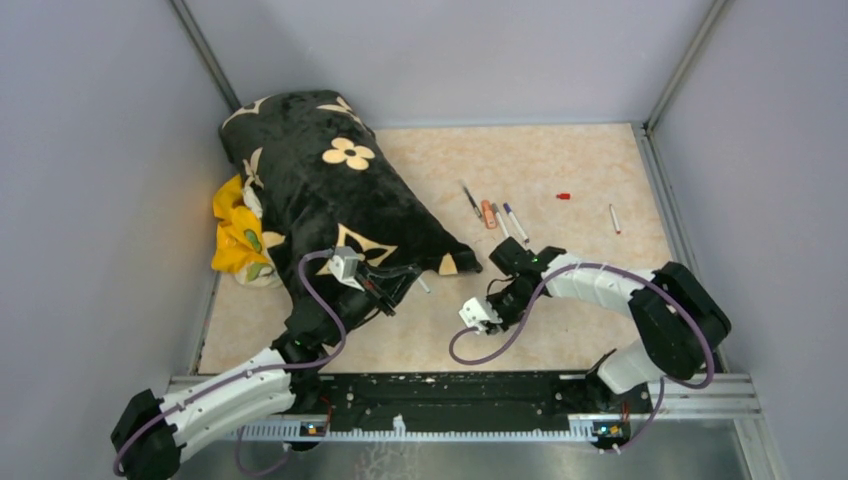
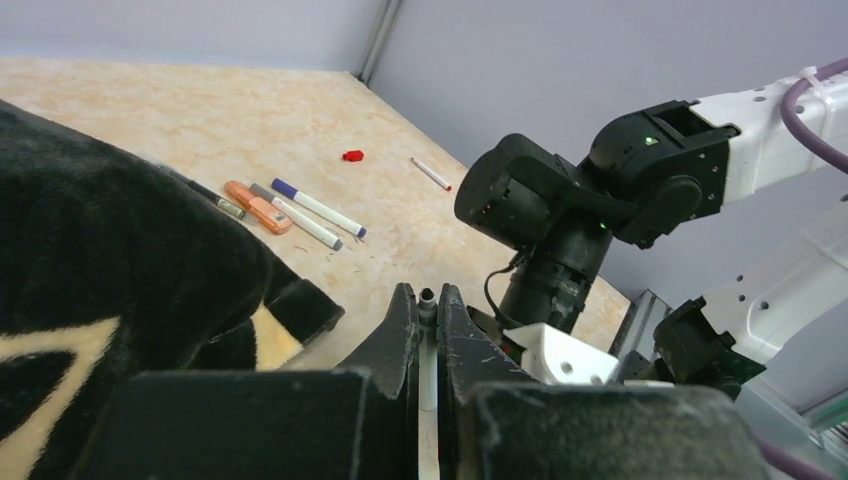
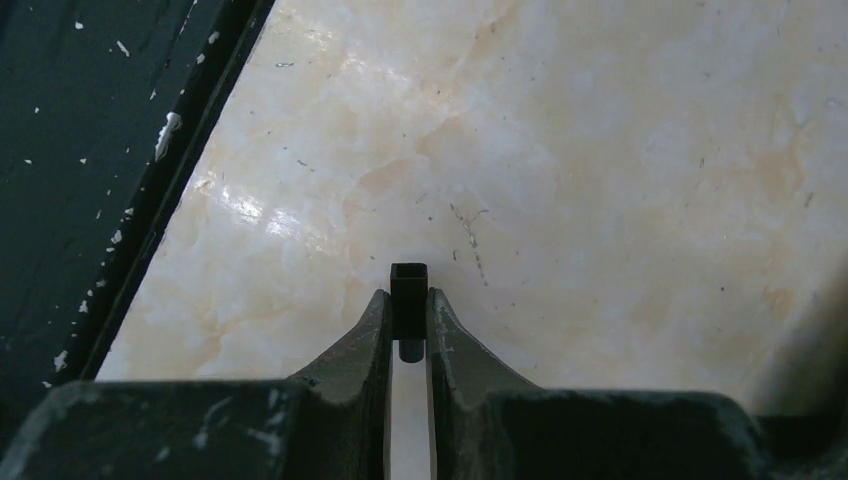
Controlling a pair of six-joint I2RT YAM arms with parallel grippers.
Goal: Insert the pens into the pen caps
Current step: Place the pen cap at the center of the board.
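My left gripper [image 2: 427,302] is shut on a white-barrelled pen [image 2: 428,350], whose bare grey tip [image 2: 428,296] sticks out past the fingertips. From above, this gripper [image 1: 403,284] hovers by the cushion's corner, its pen pointing right. A small black pen cap [image 3: 409,288] is pinched in my shut right gripper [image 3: 409,305], open end outward, above the marble-look table. Farther back lie a thin dark pen [image 1: 470,200], an orange marker [image 1: 488,213], a white marker [image 1: 500,220] and a purple-capped marker [image 1: 516,223]. A red cap [image 1: 563,196] and another white pen [image 1: 615,218] lie to the right.
A big black cushion with cream flower shapes [image 1: 320,190] covers the table's left side, a yellow cloth [image 1: 238,235] beside it. Grey walls enclose the table. In the left wrist view the right arm's wrist [image 2: 560,215] stands close ahead.
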